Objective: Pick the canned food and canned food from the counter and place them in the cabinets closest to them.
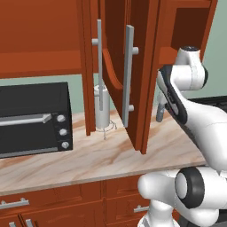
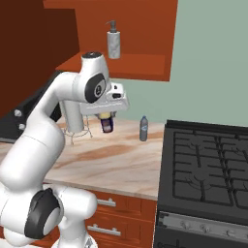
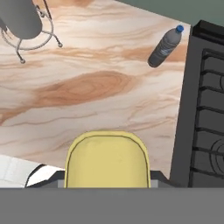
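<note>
Right now the fingers (image 2: pixel 107 121) are clamped on the blue can with the yellow label (image 2: pixel 107 124), lifted clear above the counter (image 2: pixel 111 160). Left to right: black toaster oven (image 1: pixel 33 117), grey canister on a wire stand (image 1: pixel 102 111), open cabinet door (image 1: pixel 133 80), small water bottle (image 2: pixel 143 128), stove (image 2: pixel 208 164). Judging the step: carry up to the open cabinet shelf (image 2: pixel 126 65), keep the can upright. Watch the shelf's front lip and the soap dispenser (image 2: pixel 114 41) on it; set down beside it. Free room lies over the bare counter between stand and bottle.
</note>
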Motion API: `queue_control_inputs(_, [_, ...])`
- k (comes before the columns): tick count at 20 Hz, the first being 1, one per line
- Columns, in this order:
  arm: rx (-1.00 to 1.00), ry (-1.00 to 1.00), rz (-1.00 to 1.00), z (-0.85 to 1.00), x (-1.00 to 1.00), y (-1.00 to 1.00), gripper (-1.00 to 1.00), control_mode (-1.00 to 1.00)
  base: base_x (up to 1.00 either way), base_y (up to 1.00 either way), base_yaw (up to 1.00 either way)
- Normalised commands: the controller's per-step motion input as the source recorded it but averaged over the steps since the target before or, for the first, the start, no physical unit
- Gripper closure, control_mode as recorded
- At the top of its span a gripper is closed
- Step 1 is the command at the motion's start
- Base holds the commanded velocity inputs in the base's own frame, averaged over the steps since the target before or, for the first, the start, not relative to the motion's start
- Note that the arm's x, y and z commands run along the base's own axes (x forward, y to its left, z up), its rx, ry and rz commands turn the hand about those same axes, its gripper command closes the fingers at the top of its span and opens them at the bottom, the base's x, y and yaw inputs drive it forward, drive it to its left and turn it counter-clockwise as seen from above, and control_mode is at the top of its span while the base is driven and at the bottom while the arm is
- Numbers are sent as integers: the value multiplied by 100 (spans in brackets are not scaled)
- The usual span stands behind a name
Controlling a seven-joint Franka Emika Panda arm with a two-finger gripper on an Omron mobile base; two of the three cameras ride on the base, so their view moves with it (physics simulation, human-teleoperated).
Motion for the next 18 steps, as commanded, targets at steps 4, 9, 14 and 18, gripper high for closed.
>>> queue_control_inputs(4, [0, 0, -13, 77, -37, -22, 100, -100, 0, 0, 0])
queue_control_inputs(9, [0, 0, -15, 71, -27, -15, 100, -100, 0, 0, 0])
queue_control_inputs(14, [2, -10, -10, 43, -14, -6, 100, -100, 0, 0, 0])
queue_control_inputs(18, [2, -13, 0, 12, -5, -1, 100, -100, 0, 0, 0])
